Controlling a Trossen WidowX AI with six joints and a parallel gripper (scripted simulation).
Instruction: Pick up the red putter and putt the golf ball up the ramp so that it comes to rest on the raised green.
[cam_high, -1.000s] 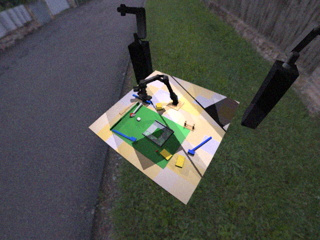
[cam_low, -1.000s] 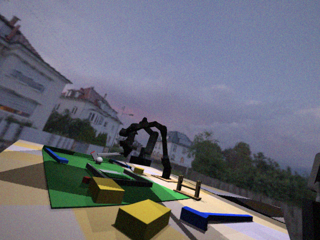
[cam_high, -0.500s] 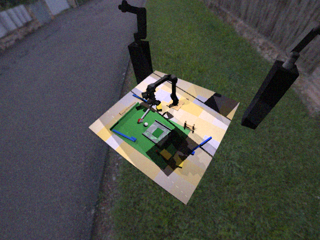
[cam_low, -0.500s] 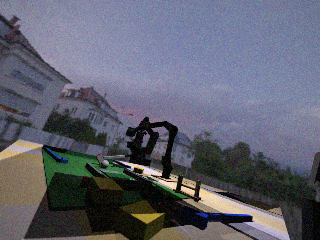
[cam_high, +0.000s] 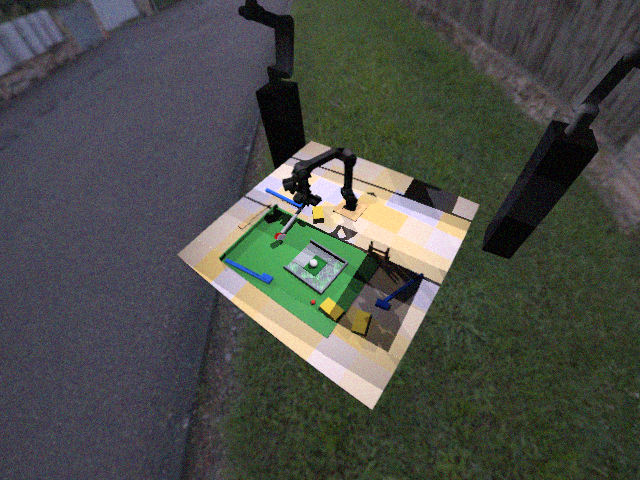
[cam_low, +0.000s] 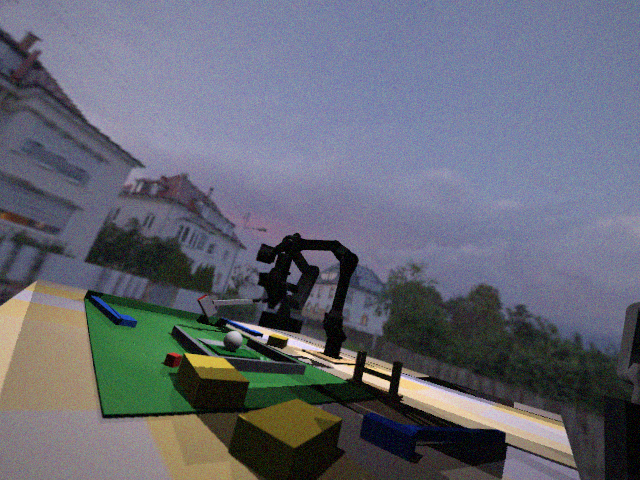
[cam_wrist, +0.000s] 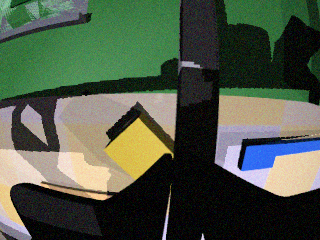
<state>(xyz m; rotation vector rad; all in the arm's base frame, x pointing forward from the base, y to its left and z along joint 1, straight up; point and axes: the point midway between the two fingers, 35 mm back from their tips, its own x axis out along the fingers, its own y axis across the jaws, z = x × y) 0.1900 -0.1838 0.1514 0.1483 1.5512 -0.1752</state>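
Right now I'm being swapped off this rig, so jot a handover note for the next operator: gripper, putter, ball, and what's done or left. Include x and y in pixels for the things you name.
Gripper (cam_high: 305, 204) (cam_low: 262, 300): shut on the red putter (cam_high: 290, 222) (cam_low: 232, 301) by its shaft, head out over the green mat (cam_high: 258, 246) (cam_low: 121, 361).
Golf ball (cam_high: 313, 263) (cam_low: 233, 340): within the grey-walled frame (cam_high: 331, 281) (cam_low: 281, 366), over the green square in its middle.
Done: putter picked up; ball up at the raised green.
Left: probably just confirming that the ball is at rest, which these views can't settle. I'd keep the putter head away from it meanwhile.
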